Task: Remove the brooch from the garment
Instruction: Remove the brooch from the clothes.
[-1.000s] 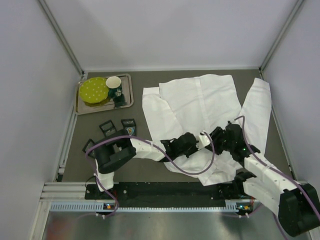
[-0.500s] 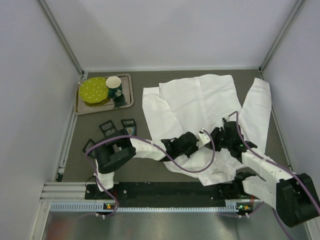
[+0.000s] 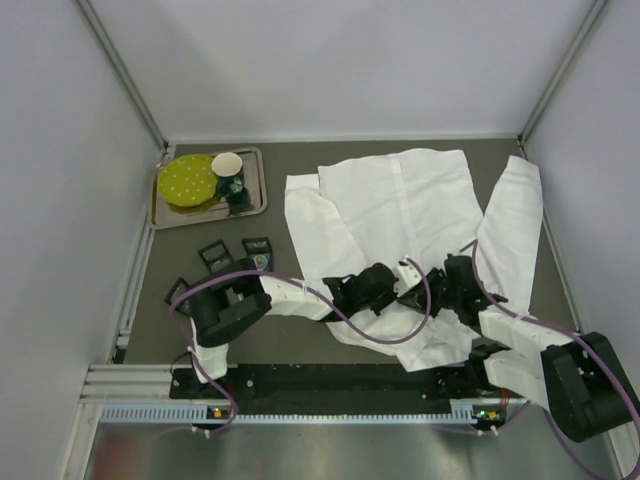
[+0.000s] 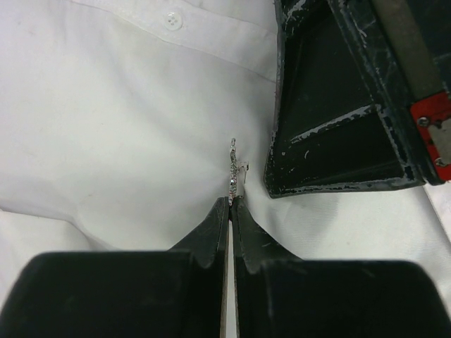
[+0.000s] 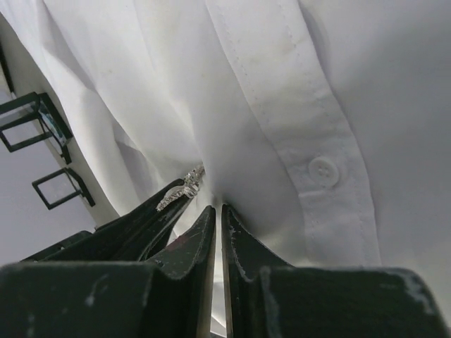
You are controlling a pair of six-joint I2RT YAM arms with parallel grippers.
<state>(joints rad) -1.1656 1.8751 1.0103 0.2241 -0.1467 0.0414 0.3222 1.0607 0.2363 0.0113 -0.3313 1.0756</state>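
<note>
My left tool (image 4: 231,203) grips the brooch (image 4: 233,172); my right tool (image 5: 218,210), just beside it, pinches the garment (image 5: 282,84) near its button edge.

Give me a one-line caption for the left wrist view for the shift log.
Left gripper, jaws shut on a small silver brooch standing on the creased white button-front shirt.

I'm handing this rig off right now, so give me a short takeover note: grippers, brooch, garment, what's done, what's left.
Left gripper: shut on the brooch.
Right gripper: shut on a fold of the garment right beside it.
Garment lies spread on the table, the brooch near its button placket.
Done: both grips set.
Left: draw the brooch off the cloth; it looks not yet free.
</note>
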